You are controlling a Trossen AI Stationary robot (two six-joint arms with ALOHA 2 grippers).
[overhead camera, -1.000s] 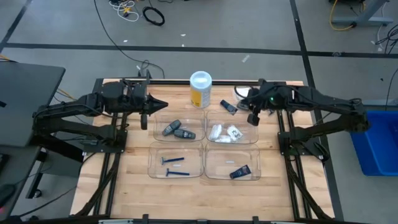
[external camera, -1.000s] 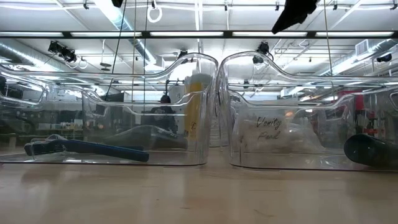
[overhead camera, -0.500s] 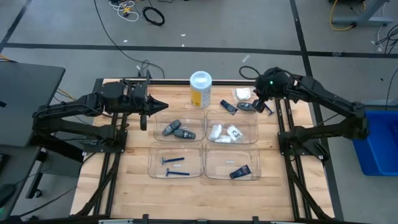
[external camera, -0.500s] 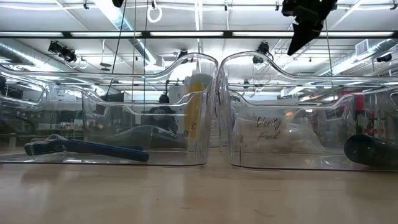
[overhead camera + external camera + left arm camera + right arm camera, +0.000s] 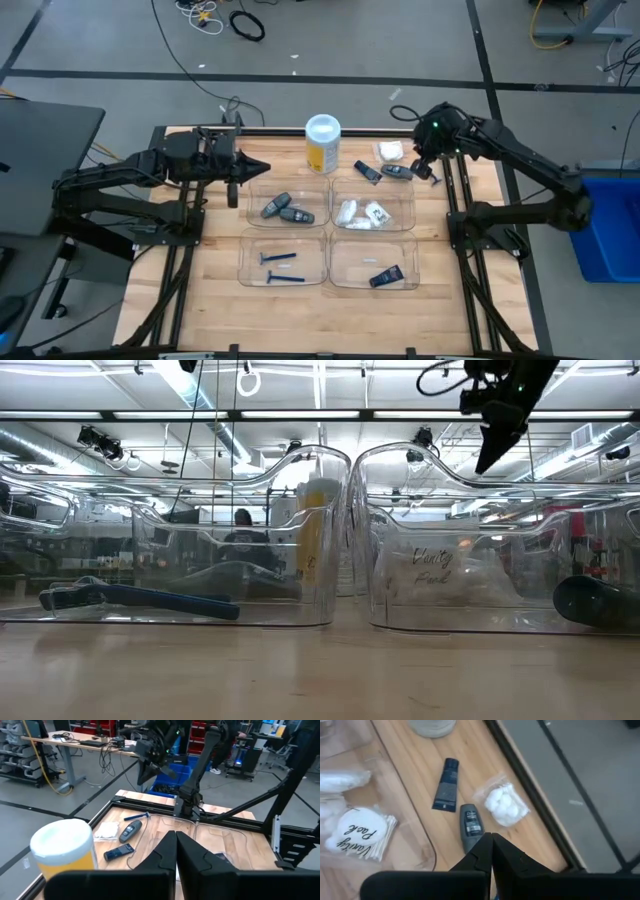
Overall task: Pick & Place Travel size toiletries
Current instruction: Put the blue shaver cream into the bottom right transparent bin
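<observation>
Grey oval deodorant stick (image 5: pixel 470 822) was seen lying loose on the wooden table (image 5: pixel 215 300), between a dark blue flat tube (image 5: pixel 447 791) and a white crinkly packet (image 5: pixel 503 806). Above it, the right gripper (image 5: pixel 432 172) was clenched empty; the left gripper (image 5: pixel 232 192) was held closed near the clear trays (image 5: pixel 282 207).

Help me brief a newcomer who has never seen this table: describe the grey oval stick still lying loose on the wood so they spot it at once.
Start at the tall yellow canister at the table's far edge and look toward the right arm's side. Past the dark blue tube, outside the clear trays, lies the grey oval stick. It is the only grey one on bare wood, between that tube, a white packet and a blue razor.
</observation>
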